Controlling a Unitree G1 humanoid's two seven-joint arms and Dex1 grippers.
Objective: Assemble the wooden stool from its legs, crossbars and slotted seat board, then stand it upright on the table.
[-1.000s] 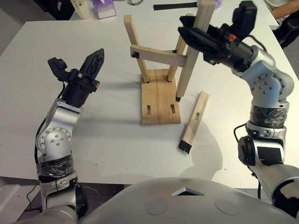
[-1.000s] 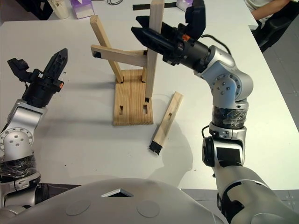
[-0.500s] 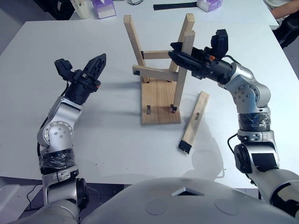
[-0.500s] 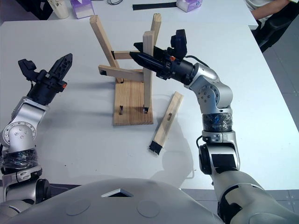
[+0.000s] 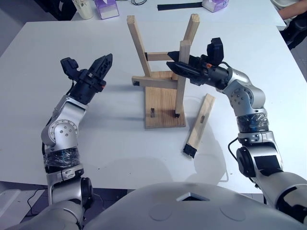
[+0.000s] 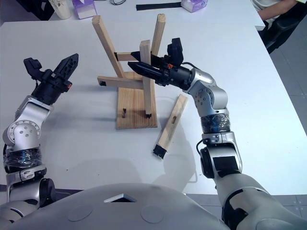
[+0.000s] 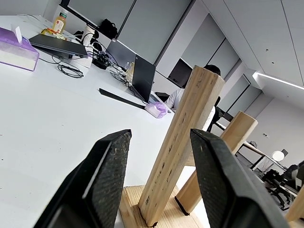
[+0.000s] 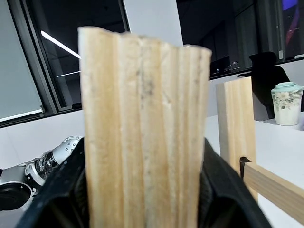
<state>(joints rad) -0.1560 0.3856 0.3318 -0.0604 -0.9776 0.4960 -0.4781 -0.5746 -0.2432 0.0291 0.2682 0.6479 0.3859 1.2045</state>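
The slotted seat board (image 5: 163,103) lies flat on the white table (image 5: 96,139). Two legs (image 5: 136,45) (image 5: 191,29) stand tilted at its far end, joined by a crossbar (image 5: 160,56). My right gripper (image 5: 178,67) is shut on a third leg (image 5: 181,86), held nearly upright with its foot at the board's near right slot. A crossbar (image 5: 154,81) juts left from this leg. A loose leg (image 5: 200,125) lies on the table right of the board. My left gripper (image 5: 103,64) hangs open left of the stool, apart from it, facing the far left leg (image 7: 178,147).
At the table's far edge stand a purple tissue box (image 5: 106,8), a white bottle (image 5: 85,7), a black strip (image 5: 178,5) and a tissue pack (image 5: 214,5). Bare table lies left of and in front of the board.
My right gripper has lowered the held leg and its crossbar, bringing the foot down to the board's near right slot. The left gripper has drifted a little farther out and toward the stool.
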